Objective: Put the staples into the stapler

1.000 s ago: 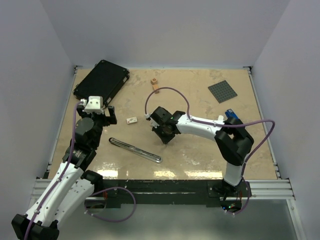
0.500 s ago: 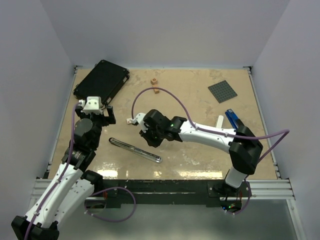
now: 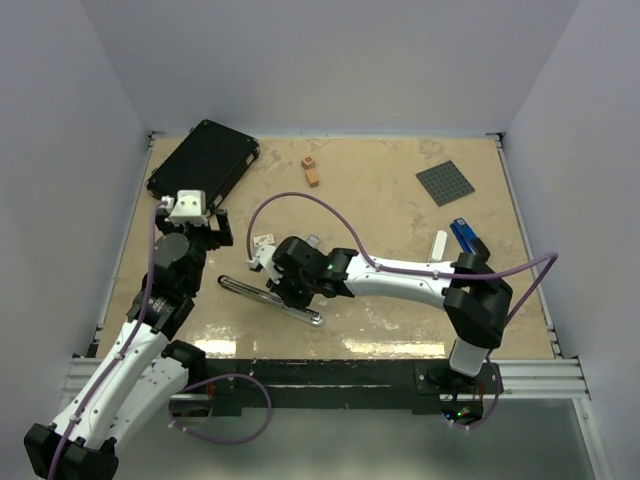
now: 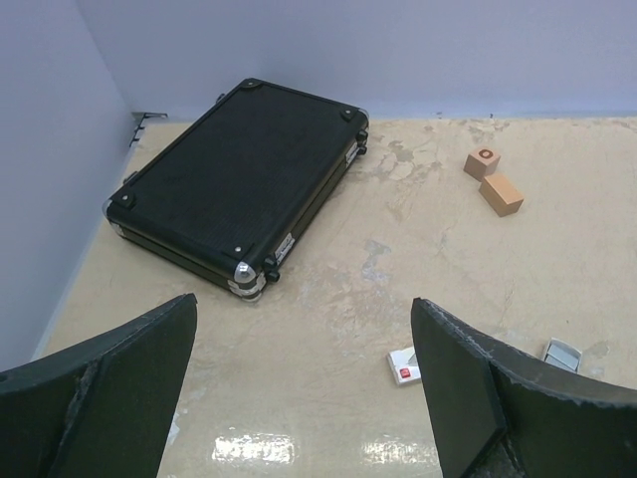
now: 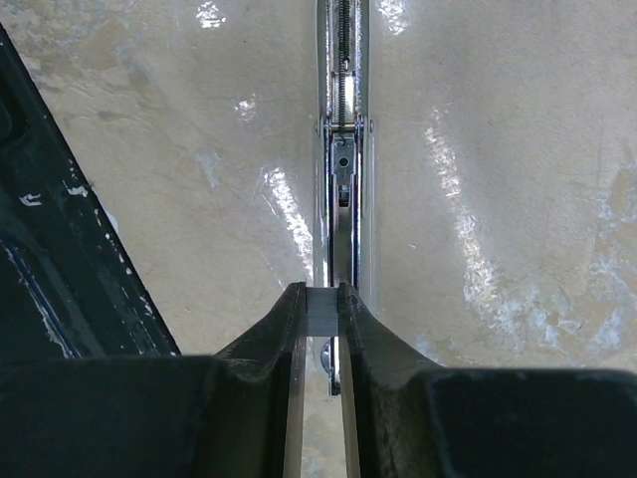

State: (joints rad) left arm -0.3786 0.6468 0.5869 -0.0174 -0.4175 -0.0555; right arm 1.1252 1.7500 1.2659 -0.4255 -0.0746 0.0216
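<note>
The stapler [image 3: 270, 298] lies opened out flat, a long silver strip, near the front left of the table. In the right wrist view its open channel [image 5: 341, 149] runs straight ahead of the fingers. My right gripper [image 3: 284, 291] hangs just above the stapler's middle, shut on the staples [image 5: 321, 311], a small grey block pinched between the fingertips and lined up with the channel. My left gripper [image 3: 206, 234] is open and empty, held above the table left of the stapler; its wrist view shows it [image 4: 309, 398] with the jaws wide apart.
A black case [image 3: 203, 160] lies at the back left. Two wooden blocks [image 3: 311, 170] sit at the back middle, a grey baseplate [image 3: 445, 182] at the back right. A blue stapler [image 3: 464, 238] and white bar [image 3: 440, 243] lie right. A small white tag [image 3: 263, 241] lies behind the stapler.
My right arm has swung left and toward the front, carrying the staples from the table's middle to just over the opened stapler. The left arm has barely moved.
</note>
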